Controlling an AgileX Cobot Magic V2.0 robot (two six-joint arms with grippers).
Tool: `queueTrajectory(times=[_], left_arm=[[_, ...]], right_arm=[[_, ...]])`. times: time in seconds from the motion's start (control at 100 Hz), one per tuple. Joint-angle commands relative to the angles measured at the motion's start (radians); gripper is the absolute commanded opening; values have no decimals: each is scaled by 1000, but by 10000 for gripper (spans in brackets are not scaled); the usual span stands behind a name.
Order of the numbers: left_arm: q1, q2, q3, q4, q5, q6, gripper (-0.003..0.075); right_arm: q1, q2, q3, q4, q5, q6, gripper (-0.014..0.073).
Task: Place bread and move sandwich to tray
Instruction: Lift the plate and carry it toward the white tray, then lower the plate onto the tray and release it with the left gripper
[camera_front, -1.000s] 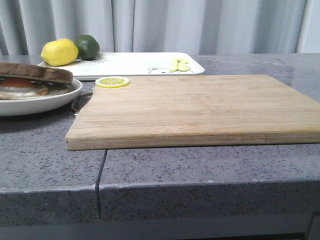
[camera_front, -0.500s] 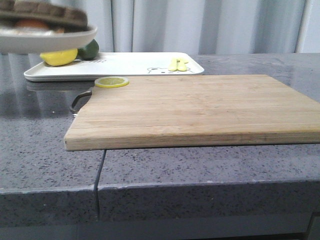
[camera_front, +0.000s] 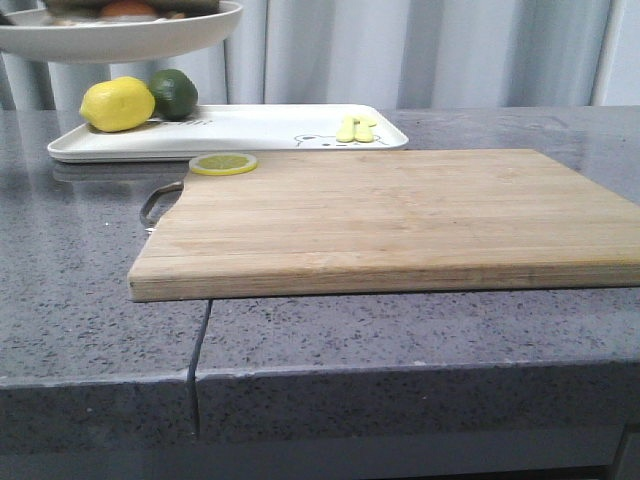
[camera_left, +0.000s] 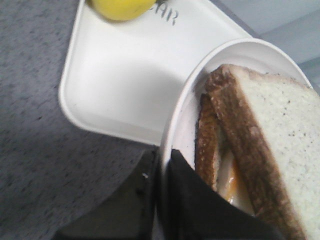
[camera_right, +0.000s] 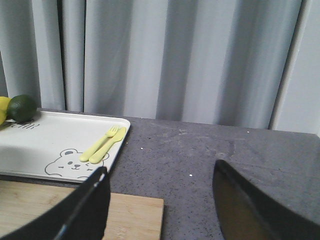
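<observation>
The left hand (camera_left: 160, 200) pinches the thin rim of a round, glossy white plate (camera_left: 187, 100), which carries the sandwich (camera_left: 250, 150) of speckled pale crumb and brown crust. Just beyond its dark fingers lies the smooth white rounded-cornered tray (camera_left: 125, 75). The right hand (camera_right: 160, 200) is spread wide above the speckled grey worktop (camera_right: 200, 150).

Your left gripper (camera_left: 161, 200) is clamped on the rim of the round white plate (camera_left: 182, 107), which carries the sandwich (camera_left: 260, 155), egg showing between its brown-crusted slices. The plate overlaps the white tray (camera_left: 125, 75); a lemon (camera_left: 122, 7) sits at the tray's far edge.
</observation>
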Motion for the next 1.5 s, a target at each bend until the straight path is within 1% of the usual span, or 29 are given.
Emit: queueTrajectory(times=[0.0, 0.16, 0.4, 0.68, 0.85, 1.08, 1.49], left_arm=[[-30, 10, -108, -73, -24, -5, -20], [-73, 120, -256, -59, -10, -5, -20], [-110, 289, -468, -54, 38, -9, -20], [-120, 437, -639, -54, 62, -30, -20], [-120, 494, -699, -54, 62, -37, -20], [-149, 561, -743, -52, 63, -40, -20], [-148, 598, -752, -35, 45, -41, -20]], right_arm=[[-8, -3, -25, -1, -67, 0, 456], [-8, -3, -25, -1, -67, 0, 456], [-8, -3, -25, -1, -68, 0, 456], [-8, -3, -25, -1, -68, 0, 456], [-8, -3, -25, -1, -68, 0, 456], [-8, -3, -25, -1, -68, 0, 456], [-8, -2, -25, -1, -67, 0, 456]])
